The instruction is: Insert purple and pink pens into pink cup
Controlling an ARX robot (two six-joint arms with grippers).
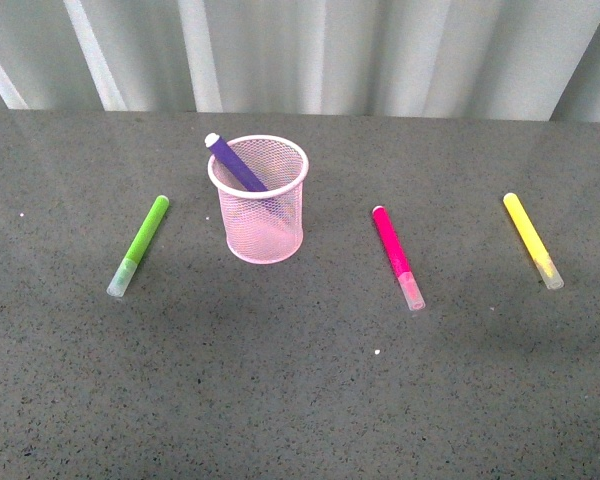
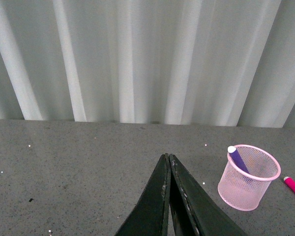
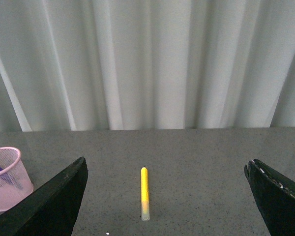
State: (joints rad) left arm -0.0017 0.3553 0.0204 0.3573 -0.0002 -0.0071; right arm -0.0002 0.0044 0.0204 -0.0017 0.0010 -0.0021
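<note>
As pink cup veils purple pen (lower half), pink pen outside

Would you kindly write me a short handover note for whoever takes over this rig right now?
Left gripper shut, holding nothing.
Right gripper open, holding nothing.
Done: purple pen leans inside the pink cup.
Remaining: pink pen lies flat on the table, right of the cup and apart from it; pick it up and drop it in.
Leave the green pen and yellow pen alone.
</note>
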